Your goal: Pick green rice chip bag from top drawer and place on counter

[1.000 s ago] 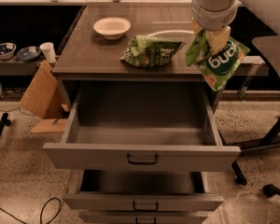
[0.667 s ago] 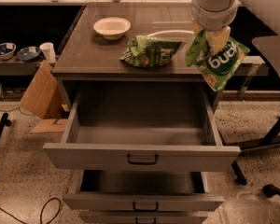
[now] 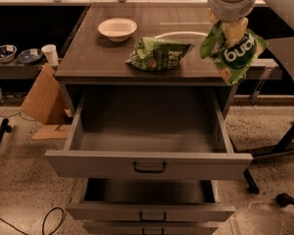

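My jaws, high at the scene's right, are clamped on the top of the one green rice chip bag (image 3: 233, 53). It hangs long axis down, just off the near right corner of the worktop (image 3: 98, 58), above the right wall of the open top drawer (image 3: 147, 164). Bare worktop lies left and farther. One darker green bag (image 3: 159, 54) and one bowl (image 3: 117, 28) rest there.
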`<act>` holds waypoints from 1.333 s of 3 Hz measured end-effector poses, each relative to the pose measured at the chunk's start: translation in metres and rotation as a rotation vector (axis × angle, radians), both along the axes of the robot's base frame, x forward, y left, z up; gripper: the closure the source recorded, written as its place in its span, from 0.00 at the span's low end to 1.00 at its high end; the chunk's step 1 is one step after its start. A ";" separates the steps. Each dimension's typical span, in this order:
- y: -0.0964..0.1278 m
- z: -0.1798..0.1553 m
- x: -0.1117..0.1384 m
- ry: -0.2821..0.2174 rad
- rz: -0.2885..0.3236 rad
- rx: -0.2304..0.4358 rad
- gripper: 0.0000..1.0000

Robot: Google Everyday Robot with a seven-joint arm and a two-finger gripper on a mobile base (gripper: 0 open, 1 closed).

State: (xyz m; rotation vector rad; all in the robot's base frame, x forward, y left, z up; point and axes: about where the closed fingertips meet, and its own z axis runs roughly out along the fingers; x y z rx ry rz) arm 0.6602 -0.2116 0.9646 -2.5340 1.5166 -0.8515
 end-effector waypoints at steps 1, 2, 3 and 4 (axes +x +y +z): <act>0.002 0.005 0.018 -0.027 0.002 0.025 1.00; 0.012 0.007 0.037 -0.043 0.020 0.044 1.00; 0.024 0.002 0.059 -0.042 0.035 0.061 1.00; 0.016 -0.005 0.083 -0.028 0.009 0.073 1.00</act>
